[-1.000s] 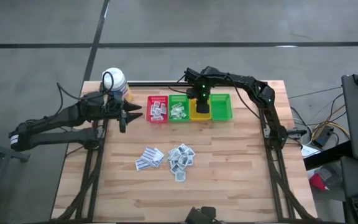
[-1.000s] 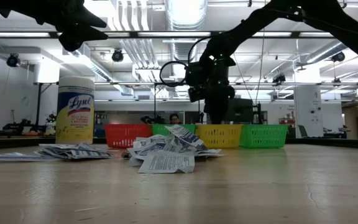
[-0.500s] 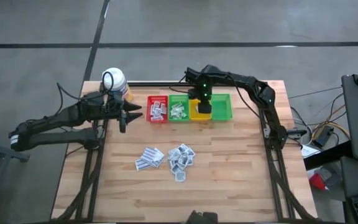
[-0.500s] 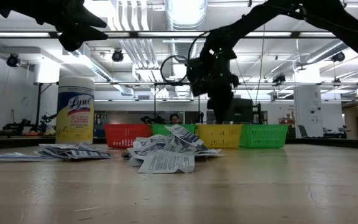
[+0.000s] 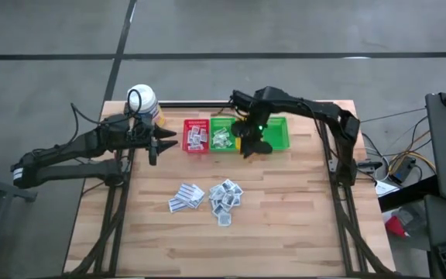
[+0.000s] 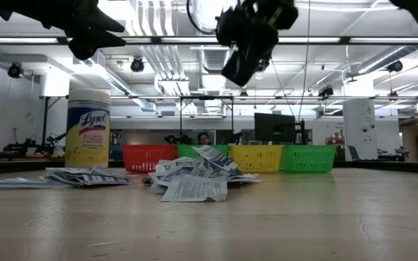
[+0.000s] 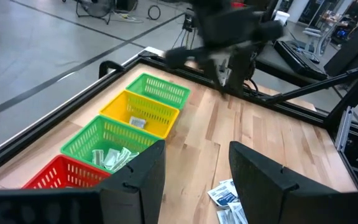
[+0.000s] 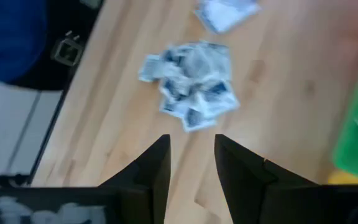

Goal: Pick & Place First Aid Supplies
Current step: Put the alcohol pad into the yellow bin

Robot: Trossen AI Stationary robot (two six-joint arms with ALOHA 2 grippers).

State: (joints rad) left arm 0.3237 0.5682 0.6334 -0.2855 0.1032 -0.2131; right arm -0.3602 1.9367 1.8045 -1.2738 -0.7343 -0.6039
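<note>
The first aid supplies lie in two loose piles on the wooden table: a mixed heap [image 5: 224, 198] [image 8: 194, 84] and a flatter stack [image 5: 186, 196] to its left. More sachets lie in the red bin [image 5: 196, 136], the green bin [image 5: 222, 138] and the yellow bin [image 7: 138, 112]. My right gripper [image 5: 250, 145] [image 8: 191, 163] hangs open and empty above the near edge of the yellow bin, high over the table [image 6: 242, 51]. My left gripper [image 5: 156, 143] [image 7: 194, 171] waits open left of the red bin.
Four bins stand in a row at the far side; the rightmost green one [image 5: 279, 133] looks empty. A white-capped yellow bottle [image 5: 142, 101] stands at the far left corner. Bare wood [image 5: 300, 201] stretches right of the piles.
My right gripper has risen out of the yellow bin and swung toward the table's near edge, rolling and tipping as it went. It now hangs high above the bins. The piles and the left arm have kept still.
</note>
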